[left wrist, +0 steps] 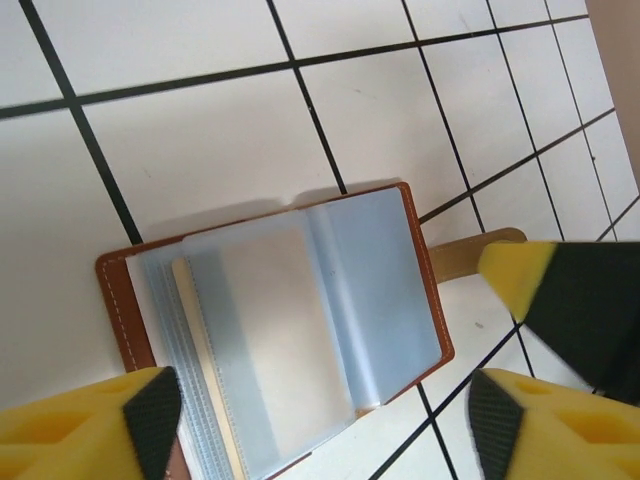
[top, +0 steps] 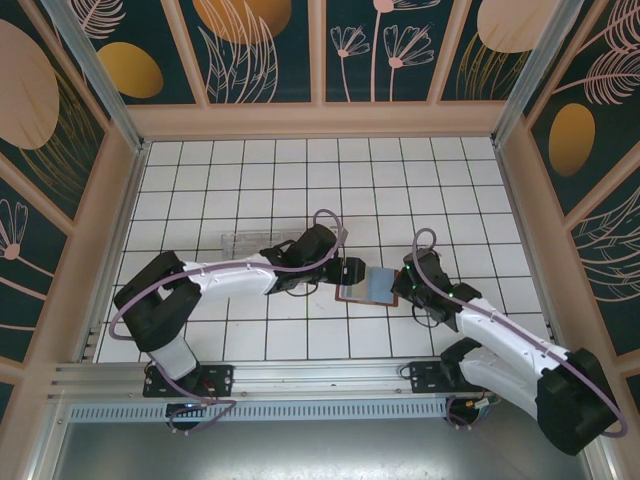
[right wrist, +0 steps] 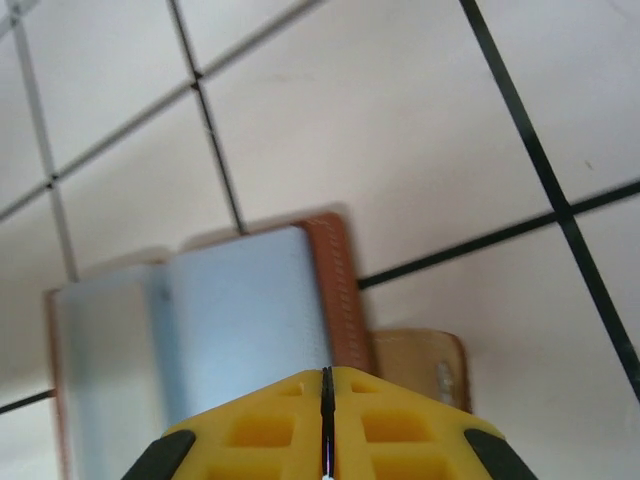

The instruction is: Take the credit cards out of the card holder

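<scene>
Two claws hang over the card holder (top: 368, 287), which lies open, blue-grey inside up, on the tiled surface (top: 250, 180), its long axis running left to right. The left claw (left wrist: 320, 425) is spread above it; the right claw (right wrist: 327, 425) is pressed together.

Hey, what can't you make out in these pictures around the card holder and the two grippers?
- Left wrist view: what the sleeves of the card holder hold. The frosted layers overlap, and the bottom edge cuts them off.
- Right wrist view: whether the right gripper touches the strap. Its own fingers cover the contact.
- Top view: what lies in the clear box. It is too small and see-through.
</scene>
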Controlling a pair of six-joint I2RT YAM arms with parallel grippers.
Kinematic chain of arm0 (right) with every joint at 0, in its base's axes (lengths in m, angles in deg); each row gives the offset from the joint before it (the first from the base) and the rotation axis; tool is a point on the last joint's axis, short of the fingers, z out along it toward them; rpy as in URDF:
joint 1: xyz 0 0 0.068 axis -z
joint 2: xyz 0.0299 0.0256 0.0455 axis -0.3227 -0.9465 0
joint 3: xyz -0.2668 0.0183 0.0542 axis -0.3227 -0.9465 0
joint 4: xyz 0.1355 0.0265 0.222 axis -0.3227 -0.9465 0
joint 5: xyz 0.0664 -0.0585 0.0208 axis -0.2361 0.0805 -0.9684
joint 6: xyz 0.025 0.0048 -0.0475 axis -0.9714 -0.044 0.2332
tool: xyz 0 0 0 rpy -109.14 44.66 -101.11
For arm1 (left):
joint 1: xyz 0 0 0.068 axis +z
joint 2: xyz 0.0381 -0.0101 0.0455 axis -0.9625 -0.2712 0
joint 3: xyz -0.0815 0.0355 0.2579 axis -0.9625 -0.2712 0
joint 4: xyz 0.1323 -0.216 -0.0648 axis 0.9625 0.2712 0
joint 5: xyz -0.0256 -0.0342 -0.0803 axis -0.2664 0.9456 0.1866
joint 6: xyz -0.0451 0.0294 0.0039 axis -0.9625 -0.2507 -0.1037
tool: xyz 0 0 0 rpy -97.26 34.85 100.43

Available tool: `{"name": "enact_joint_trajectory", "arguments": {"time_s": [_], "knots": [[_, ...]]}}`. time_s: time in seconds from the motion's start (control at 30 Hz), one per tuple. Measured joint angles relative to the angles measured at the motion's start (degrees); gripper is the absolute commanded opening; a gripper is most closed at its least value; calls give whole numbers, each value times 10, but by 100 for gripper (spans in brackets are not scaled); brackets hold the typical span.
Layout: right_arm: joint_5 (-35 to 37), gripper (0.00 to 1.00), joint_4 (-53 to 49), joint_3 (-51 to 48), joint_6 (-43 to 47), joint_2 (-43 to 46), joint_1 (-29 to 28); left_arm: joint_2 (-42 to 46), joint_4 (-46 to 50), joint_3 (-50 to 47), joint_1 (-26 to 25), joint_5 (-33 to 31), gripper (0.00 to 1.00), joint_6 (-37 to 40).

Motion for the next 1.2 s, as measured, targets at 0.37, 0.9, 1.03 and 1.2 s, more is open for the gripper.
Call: {"name": "enact_joint_trajectory", "arguments": {"time_s": [0.37,0.9,1.03,1.2], "knots": [[-3,12,-2,19,10,-28,0,-50,-12,1,1,17,70,3],[-20,11,57,-25,8,-101,0,-82,-30,1,3,64,73,-10],[-20,11,58,-25,8,-102,0,-82,-33,1,3,70,75,-12],[-20,11,59,-25,8,-102,0,-82,-41,1,3,77,87,-15]]}}
